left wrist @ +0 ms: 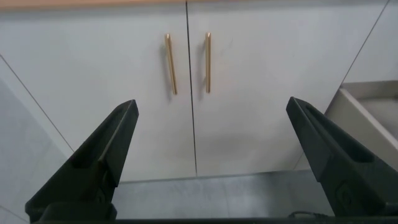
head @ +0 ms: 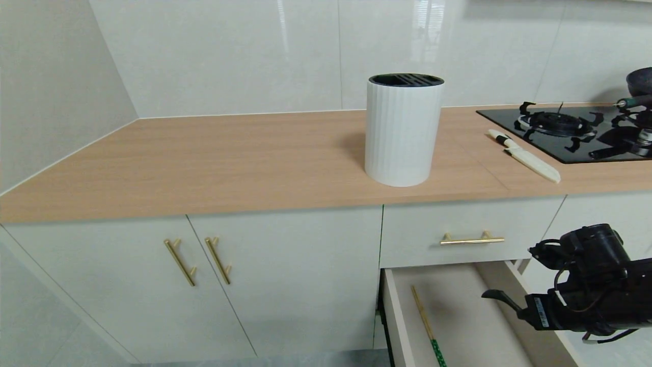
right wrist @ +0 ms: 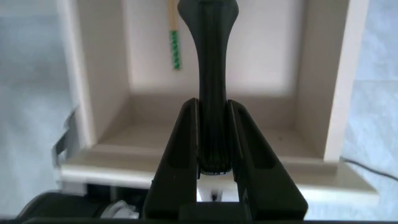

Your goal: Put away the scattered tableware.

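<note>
Right gripper [right wrist: 213, 124] fingers clamp a black utensil [right wrist: 208, 37] above the open drawer [head: 466, 306]. Left gripper [left wrist: 211, 106] fingers are spread. A tilted release could land the utensil on the chopsticks [head: 423, 313] or the drawer wall.

A cream knife [head: 524, 155] with a black band on its handle lies slantwise on the countertop [head: 229, 163] near its right end, blade tip toward the front edge. Wooden chopsticks [head: 425, 321] with green patterned ends lie along the left wall of the open drawer [head: 395, 316]. A long black utensil [right wrist: 208, 62] hangs over that drawer, clamped in the right gripper [right wrist: 213, 118].
</note>
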### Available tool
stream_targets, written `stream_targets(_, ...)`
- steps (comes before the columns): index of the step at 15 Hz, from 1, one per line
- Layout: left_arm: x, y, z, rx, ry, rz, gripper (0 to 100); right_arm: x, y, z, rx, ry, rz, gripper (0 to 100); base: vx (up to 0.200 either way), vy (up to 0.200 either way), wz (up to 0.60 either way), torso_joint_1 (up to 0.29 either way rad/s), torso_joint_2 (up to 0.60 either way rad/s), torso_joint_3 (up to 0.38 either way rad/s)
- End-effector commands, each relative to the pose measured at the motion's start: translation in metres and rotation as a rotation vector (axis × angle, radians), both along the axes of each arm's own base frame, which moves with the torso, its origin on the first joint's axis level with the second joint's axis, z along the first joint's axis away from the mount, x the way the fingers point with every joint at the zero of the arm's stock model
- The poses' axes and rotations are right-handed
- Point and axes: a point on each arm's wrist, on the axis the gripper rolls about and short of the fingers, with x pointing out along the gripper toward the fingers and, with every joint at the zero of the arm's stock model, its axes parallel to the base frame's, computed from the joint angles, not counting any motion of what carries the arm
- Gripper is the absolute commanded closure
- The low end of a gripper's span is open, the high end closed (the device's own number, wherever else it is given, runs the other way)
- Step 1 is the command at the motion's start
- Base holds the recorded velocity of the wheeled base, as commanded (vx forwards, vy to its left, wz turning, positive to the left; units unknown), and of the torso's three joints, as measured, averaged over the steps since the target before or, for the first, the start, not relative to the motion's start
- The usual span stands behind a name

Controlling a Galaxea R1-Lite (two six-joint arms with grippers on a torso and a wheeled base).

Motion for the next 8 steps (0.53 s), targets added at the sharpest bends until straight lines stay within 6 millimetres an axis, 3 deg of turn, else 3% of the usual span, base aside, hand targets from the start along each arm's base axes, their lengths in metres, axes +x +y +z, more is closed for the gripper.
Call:
stream_targets(1,0.000,0.000,0.000,0.000,0.001,0.000,0,0.002,0.000,-0.008,-0.004,0.019,0.000,100,0.000,0.000,0.00,-0.198,0.48,0.276)
stream_targets(8,0.000,0.000,0.000,0.000,0.001,0.000,0,0.014,0.006,-0.013,0.001,-0.044,0.018,100,0.000,0.000,0.00,-0.184,0.47,0.281)
